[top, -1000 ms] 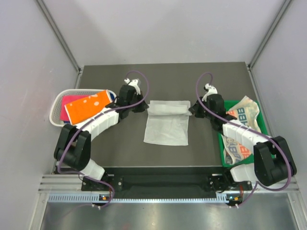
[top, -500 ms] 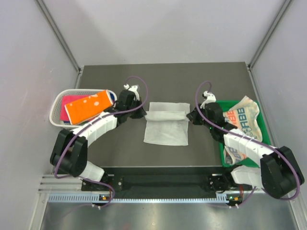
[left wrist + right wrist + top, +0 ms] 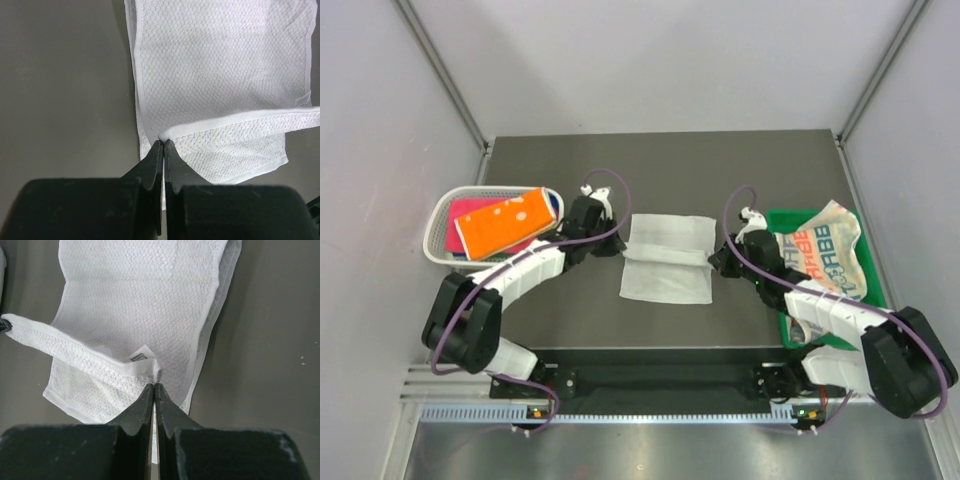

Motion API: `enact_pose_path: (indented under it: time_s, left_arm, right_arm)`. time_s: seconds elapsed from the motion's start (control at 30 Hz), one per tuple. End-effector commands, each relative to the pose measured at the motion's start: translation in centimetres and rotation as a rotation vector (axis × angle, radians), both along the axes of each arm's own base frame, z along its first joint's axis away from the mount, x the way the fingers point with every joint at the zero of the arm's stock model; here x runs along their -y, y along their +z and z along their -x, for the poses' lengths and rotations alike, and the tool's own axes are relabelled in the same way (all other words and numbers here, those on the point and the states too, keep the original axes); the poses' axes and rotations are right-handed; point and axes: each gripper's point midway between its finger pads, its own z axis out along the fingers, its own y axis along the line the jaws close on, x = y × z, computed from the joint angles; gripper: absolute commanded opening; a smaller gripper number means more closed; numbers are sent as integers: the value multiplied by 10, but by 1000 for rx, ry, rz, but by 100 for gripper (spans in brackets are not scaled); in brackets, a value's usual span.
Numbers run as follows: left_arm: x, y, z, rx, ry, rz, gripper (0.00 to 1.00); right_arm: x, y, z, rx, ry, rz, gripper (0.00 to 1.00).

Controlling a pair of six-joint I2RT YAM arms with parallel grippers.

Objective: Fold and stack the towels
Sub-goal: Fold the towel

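Nearest the arms, the left gripper [image 3: 163, 142] and right gripper [image 3: 154, 386] are each clamping fully shut on one corner of the same hem of the white towel [image 3: 667, 270]. The towel is lying mid-counter [image 3: 660, 165] between them. To fold well, both grippers should be travelling level and together, keeping that hem taut and landing its corners squarely on the towel short of its near edge before letting go. Farther out, the orange dotted towel [image 3: 500, 222] is sitting in the mesh basket [image 3: 438, 222], and the letter-print towel [image 3: 825, 250] is waiting in the green tray [image 3: 790, 216].
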Motion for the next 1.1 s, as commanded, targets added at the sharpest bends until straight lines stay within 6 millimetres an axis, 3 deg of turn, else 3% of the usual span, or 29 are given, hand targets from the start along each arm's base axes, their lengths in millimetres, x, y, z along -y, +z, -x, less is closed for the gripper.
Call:
enact_pose_path:
  time_s: [0.0,0.27,0.63,0.8,1.07]
  left_arm:
    - [-1,20,-1,56,6,17,0]
    - [-2,15,11,39,-4,0,0]
    - [-6,-15,31,-14,-17,-19,0]
    - [-6,-25,37,-34,-29,-24,2]
    - [-5,-21,43,-33,-45,-17,19]
  right_arm:
    - [-5,28,-8,94,-18,-42,0]
    - [-5,26,-2,90,-16,-43,0]
    - [-9,-12,14,25,5,-40,1]
    - [-9,-20,21,12,21,-42,13]
    - [0,-16,32,19,18,-23,29]
